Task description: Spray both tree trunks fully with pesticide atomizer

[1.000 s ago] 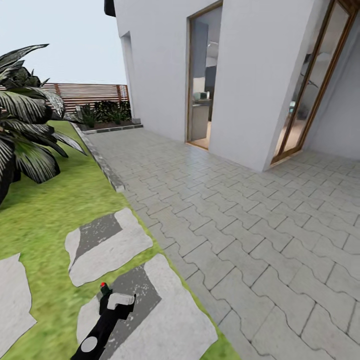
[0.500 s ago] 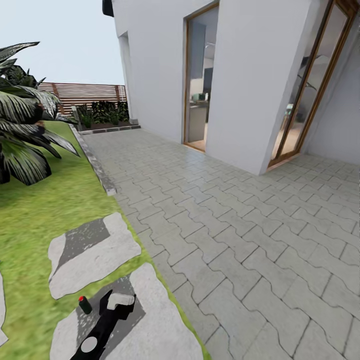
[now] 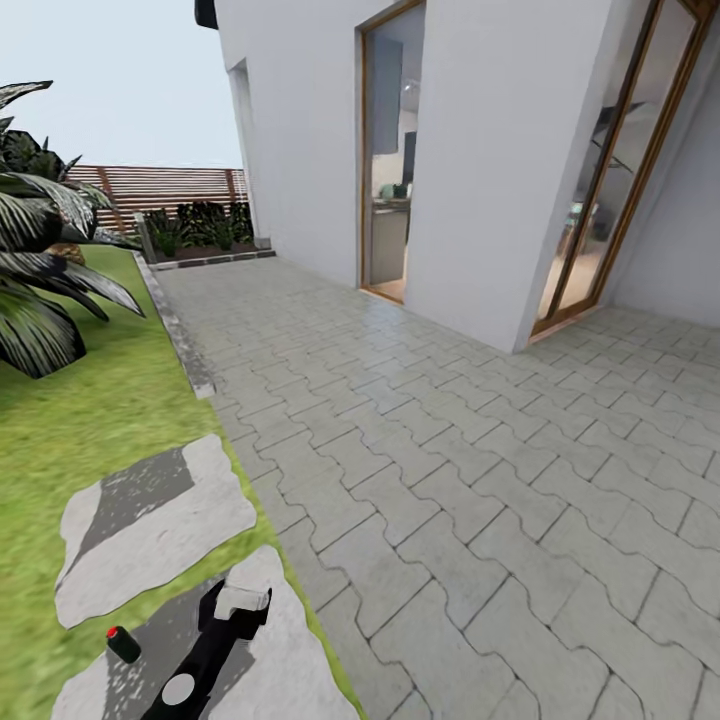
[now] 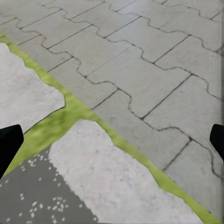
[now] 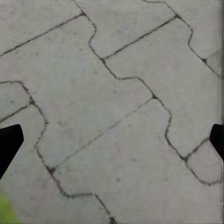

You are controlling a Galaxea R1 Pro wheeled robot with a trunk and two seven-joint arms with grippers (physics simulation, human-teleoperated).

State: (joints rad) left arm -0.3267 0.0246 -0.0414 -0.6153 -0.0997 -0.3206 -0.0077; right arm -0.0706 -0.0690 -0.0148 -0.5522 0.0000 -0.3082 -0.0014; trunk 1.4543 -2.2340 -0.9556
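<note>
Grass (image 3: 90,420) borders the pale stepping stones where a small dark bottle with a red cap (image 3: 122,644) lies, just beside the black left arm; whether it is the atomizer is unclear. Left gripper (image 4: 112,140) and right gripper (image 5: 112,140) hang spread wide, fingertips cut off, holding nothing, over grey interlocking pavers (image 3: 480,480).

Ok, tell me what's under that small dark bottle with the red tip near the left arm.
The small dark bottle lies on a grey stepping stone set in the grass, beside the left arm. The patch of stone directly beneath it is covered.
</note>
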